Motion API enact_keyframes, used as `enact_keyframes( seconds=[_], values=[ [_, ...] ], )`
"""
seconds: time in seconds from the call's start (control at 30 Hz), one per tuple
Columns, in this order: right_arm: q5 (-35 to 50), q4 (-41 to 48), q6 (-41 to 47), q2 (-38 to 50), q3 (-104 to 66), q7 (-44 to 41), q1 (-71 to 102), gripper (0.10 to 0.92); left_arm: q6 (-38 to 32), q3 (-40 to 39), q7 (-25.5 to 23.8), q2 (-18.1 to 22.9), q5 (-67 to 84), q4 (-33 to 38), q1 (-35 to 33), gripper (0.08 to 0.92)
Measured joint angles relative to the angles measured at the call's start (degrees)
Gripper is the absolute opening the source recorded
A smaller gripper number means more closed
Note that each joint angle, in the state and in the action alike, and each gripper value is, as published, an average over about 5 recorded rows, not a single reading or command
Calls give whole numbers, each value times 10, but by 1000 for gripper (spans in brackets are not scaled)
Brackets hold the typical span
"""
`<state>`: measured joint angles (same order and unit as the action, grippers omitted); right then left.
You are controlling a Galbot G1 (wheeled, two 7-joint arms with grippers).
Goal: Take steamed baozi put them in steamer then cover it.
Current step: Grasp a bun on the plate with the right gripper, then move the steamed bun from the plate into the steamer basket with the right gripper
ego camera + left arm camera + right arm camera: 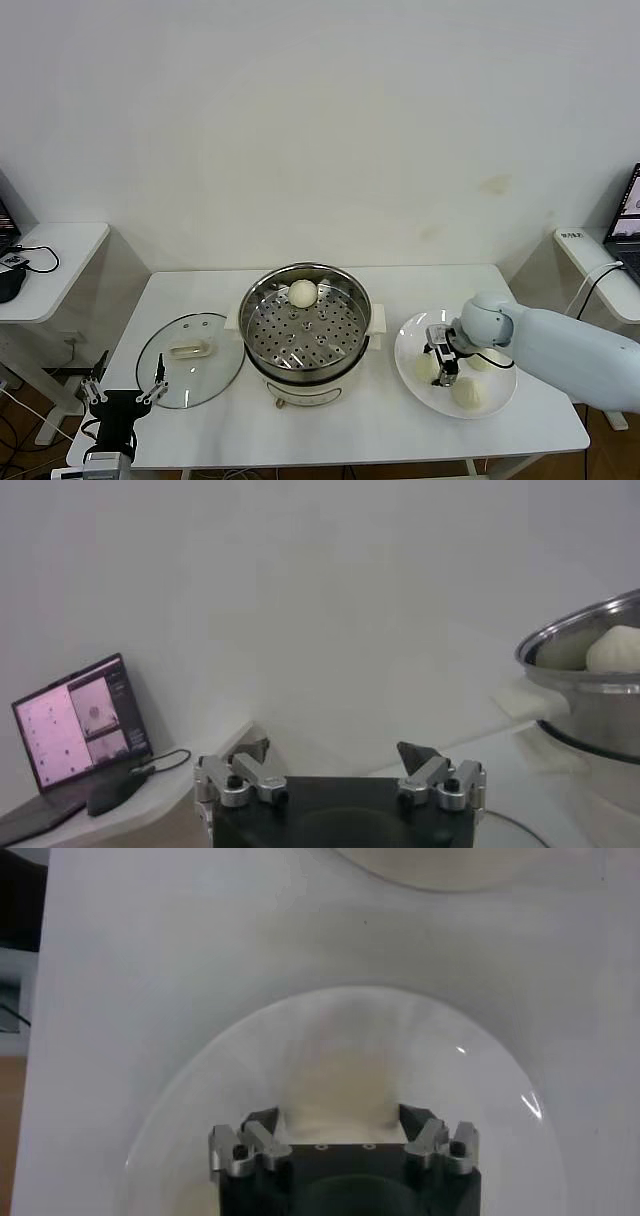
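Right hand [441,362] lowered onto the white plate [415,375] at the right of the surface [370,425], fingers spread on both sides of one steamed baozi [338,1083], close to it; could not tell whether already touching. In the right wrist view, that bun seen between the two fingertips [262,1123], filling the gap. Two more buns [472,391] on the same plate, one near and to the right of the hand, the other [487,358] just behind the wrist. One bun [303,293] already in the steamer [305,335], at the far side of the perforated basket, near the rim. Steamer placed in the middle of the surface, uncovered. The cover [190,359] flat on the surface just left of the steamer, handle up. Left hand [124,390] parked well above the near left corner of the surface, beside the cover, fingers wide apart and empty. Laptop [85,725] on a side table far to the left.
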<state>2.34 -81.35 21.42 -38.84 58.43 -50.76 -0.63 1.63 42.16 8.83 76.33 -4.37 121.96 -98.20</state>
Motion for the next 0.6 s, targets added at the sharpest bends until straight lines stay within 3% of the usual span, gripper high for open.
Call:
enact_keyframes(
  seconds=[0.6],
  values=[
    [50, -59, 13, 42, 20, -23, -126, 593, -1, -10, 0, -4, -2, 8, 3, 823]
  ],
)
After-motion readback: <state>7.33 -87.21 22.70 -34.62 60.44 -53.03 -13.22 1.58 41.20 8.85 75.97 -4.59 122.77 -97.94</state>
